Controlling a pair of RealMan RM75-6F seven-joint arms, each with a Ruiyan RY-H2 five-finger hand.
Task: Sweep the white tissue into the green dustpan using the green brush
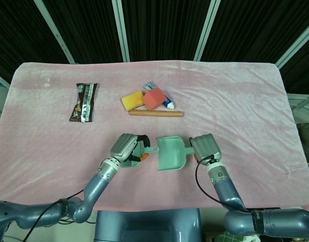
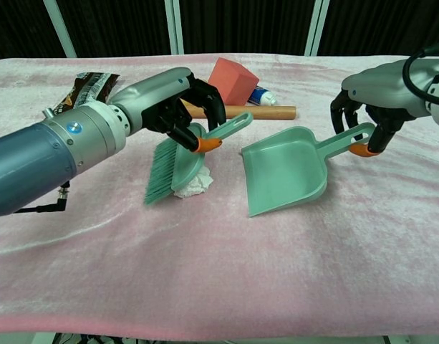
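My left hand (image 2: pixel 172 107) grips the green brush (image 2: pixel 177 168) near the base of its handle and holds it tilted, bristles down. The brush stands directly over the white tissue (image 2: pixel 195 185), which peeks out behind the brush's lower edge. In the head view the left hand (image 1: pixel 128 147) hides the tissue, and the brush handle (image 1: pixel 151 149) points toward the dustpan. The green dustpan (image 2: pixel 287 170) lies just right of the tissue, its open mouth facing it. My right hand (image 2: pixel 380 89) grips the dustpan's handle (image 2: pixel 346 141); it also shows in the head view (image 1: pixel 204 146) beside the dustpan (image 1: pixel 170 154).
At the back of the pink cloth (image 1: pixel 245 101) lie a yellow sponge (image 1: pixel 132 101), a red cube (image 1: pixel 153 98), a small tube (image 1: pixel 167 103) and a wooden stick (image 1: pixel 156 113). A dark snack wrapper (image 1: pixel 84 102) lies at the back left.
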